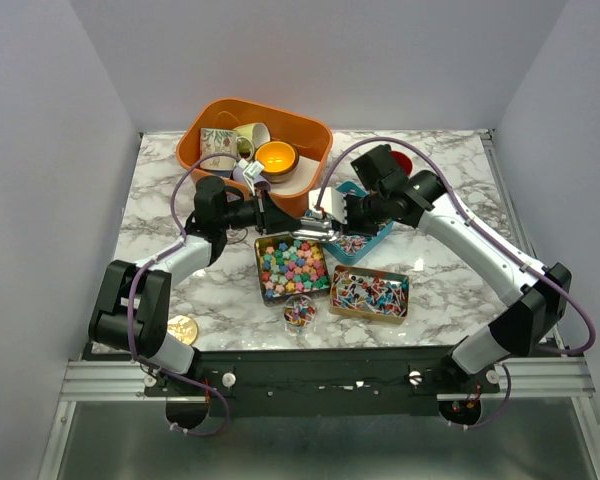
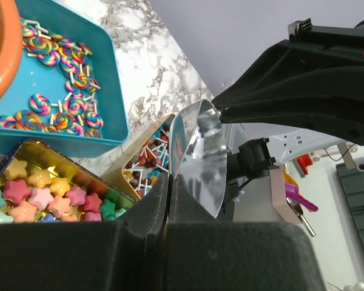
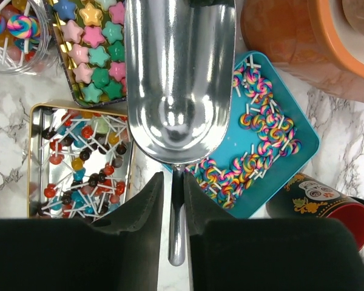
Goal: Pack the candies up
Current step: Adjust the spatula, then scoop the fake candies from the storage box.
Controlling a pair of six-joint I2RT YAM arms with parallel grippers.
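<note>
My right end effector [image 3: 173, 179] is part open around the thin handle of the empty metal scoop [image 3: 179, 79], its bowl ahead of it above the candies [image 3: 97, 54] lying ahead-left and ahead-right; I judge the handle can pivot in this grip, spilling a load onto the table [image 3: 352, 139].

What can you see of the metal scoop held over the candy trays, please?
The scoop is polished, mirror-bright metal: a deep rounded trough narrowing to a thin rod handle. It is empty. The right gripper has its jaws part open around the handle, holding it over the gap between the teal tray and the tin of stars. The left gripper, jaws closed, meets its front rim and seems to pinch it.
</note>
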